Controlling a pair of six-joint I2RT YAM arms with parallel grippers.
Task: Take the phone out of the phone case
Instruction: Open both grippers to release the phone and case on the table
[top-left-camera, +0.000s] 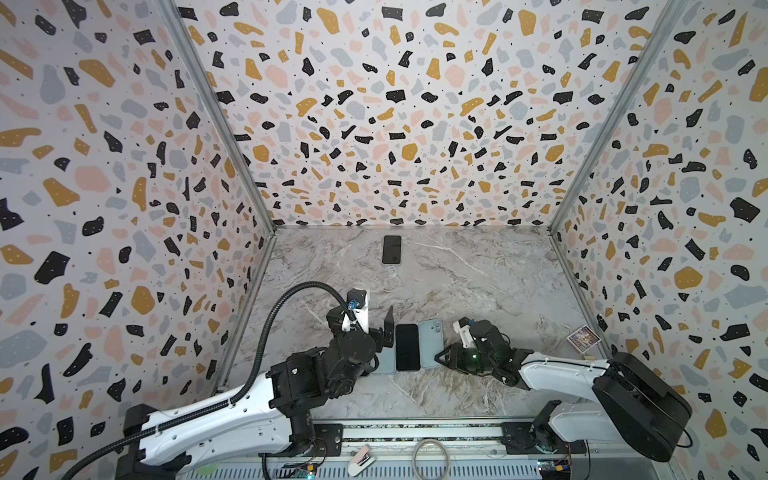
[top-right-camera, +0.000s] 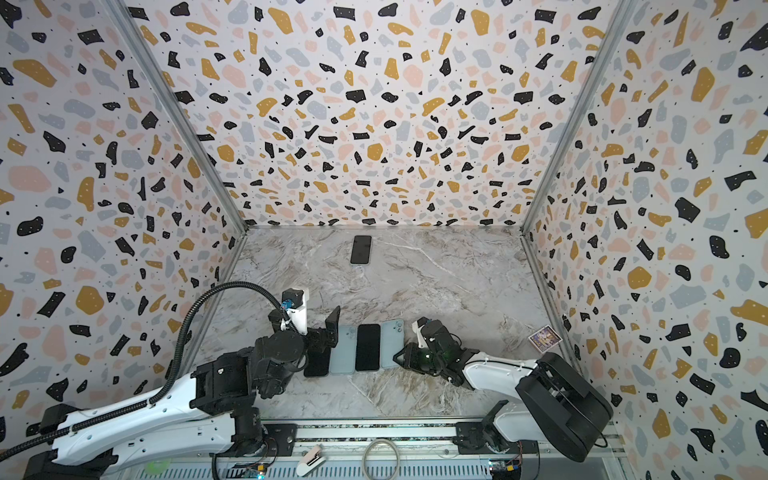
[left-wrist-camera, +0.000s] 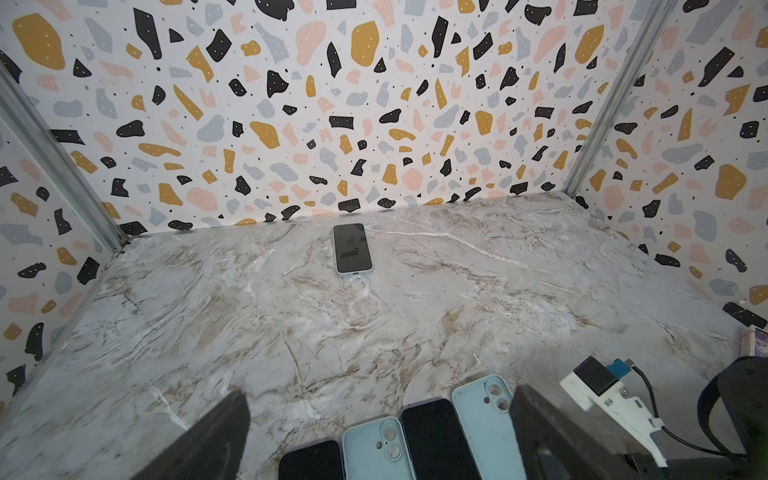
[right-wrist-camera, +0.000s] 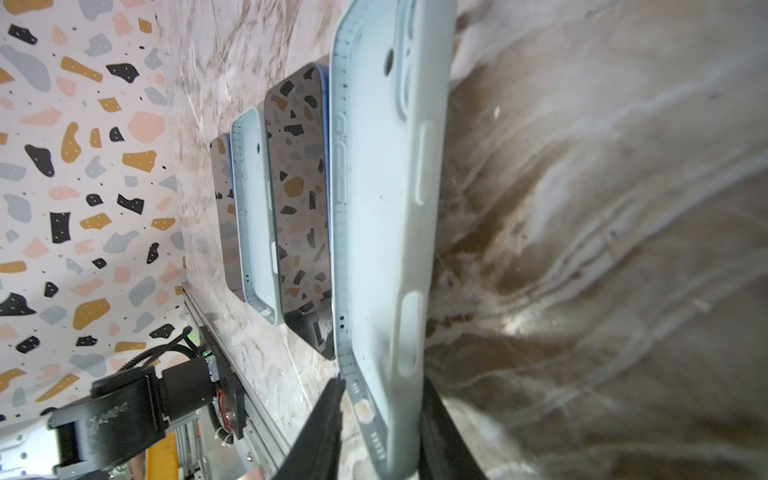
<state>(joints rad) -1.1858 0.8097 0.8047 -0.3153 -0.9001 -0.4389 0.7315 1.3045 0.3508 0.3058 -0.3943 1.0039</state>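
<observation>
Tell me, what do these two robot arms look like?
The left arm and right arm have smooth white shells and black joints. A ribbed black hose loops over the left one. The left gripper and right gripper have flat black fingers. White camera mounts sit at both wrists.

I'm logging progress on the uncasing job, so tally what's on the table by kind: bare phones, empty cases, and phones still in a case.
bare phones: 2
empty cases: 2
phone still in its case: 1
Total: 5
</observation>
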